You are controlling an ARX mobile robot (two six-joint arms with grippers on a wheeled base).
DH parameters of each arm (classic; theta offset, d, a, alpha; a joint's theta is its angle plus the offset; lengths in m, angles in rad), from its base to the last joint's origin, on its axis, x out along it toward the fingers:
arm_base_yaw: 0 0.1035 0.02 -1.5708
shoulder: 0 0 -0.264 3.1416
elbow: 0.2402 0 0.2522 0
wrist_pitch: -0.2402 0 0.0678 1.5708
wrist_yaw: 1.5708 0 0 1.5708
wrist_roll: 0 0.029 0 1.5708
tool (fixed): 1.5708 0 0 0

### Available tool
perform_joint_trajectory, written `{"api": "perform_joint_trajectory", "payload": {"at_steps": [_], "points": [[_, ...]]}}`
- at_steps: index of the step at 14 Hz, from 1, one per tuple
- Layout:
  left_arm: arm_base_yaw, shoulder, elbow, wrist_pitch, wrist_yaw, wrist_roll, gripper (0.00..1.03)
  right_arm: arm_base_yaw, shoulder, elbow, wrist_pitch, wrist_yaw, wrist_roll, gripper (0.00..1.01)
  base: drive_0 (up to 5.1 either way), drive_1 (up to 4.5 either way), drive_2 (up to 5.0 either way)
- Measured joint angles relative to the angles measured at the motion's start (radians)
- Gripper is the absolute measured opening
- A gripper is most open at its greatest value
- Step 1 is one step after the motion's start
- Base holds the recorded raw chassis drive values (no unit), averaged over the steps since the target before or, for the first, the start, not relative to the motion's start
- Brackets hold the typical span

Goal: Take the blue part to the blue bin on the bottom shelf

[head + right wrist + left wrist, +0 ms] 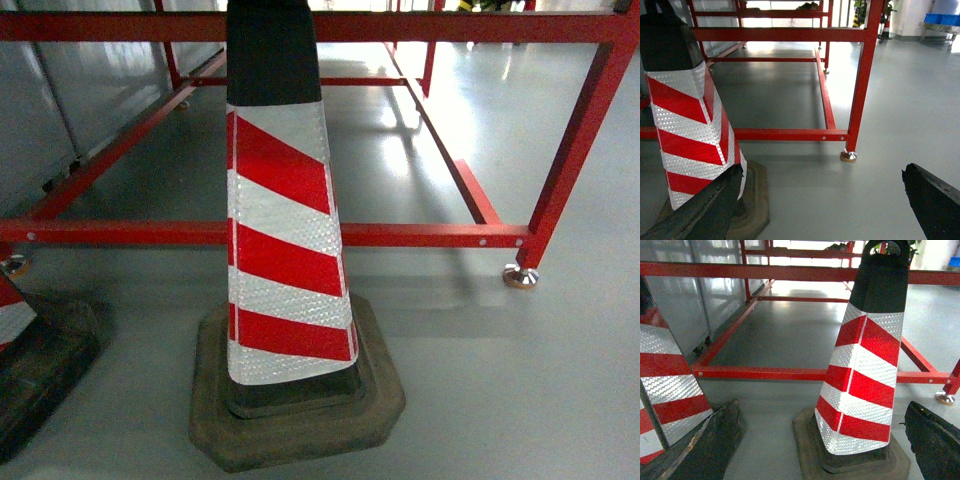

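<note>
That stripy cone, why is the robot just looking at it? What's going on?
Nothing is being picked up right now. The robot faces a red and white traffic cone standing on the grey floor, in front of a red metal frame. A second cone stands off to its left. Both grippers are open and empty: the left gripper and the right gripper hold nothing. No blue part or shelf shows close by; some blue bins sit far off in the right wrist view.
</note>
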Motion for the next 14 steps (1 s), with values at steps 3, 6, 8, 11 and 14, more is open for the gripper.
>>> {"api": "perform_joint_trajectory", "payload": {"at_steps": [3, 6, 8, 11, 14], "points": [[0.0, 0.0, 0.0, 0.0, 0.0, 0.0, 0.98, 0.0, 0.0, 0.0, 0.0, 0.0, 0.0, 0.98, 0.0, 0.0, 0.0], [0.0, 0.0, 0.0, 0.0, 0.0, 0.0, 0.98, 0.0, 0.0, 0.0, 0.0, 0.0, 0.0, 0.98, 0.0, 0.0, 0.0], [0.0, 0.0, 0.0, -0.001, 0.0, 0.0, 0.98, 0.0, 0.0, 0.0, -0.001, 0.0, 0.0, 0.98, 0.0, 0.0, 0.0], [0.0, 0.0, 0.0, -0.001, 0.001, 0.0, 0.98, 0.0, 0.0, 0.0, -0.001, 0.0, 0.0, 0.98, 0.0, 0.0, 0.0], [0.0, 0.0, 0.0, -0.001, -0.002, 0.003, 0.98, 0.0, 0.0, 0.0, -0.001, -0.001, 0.0, 0.98, 0.0, 0.0, 0.0]]}}
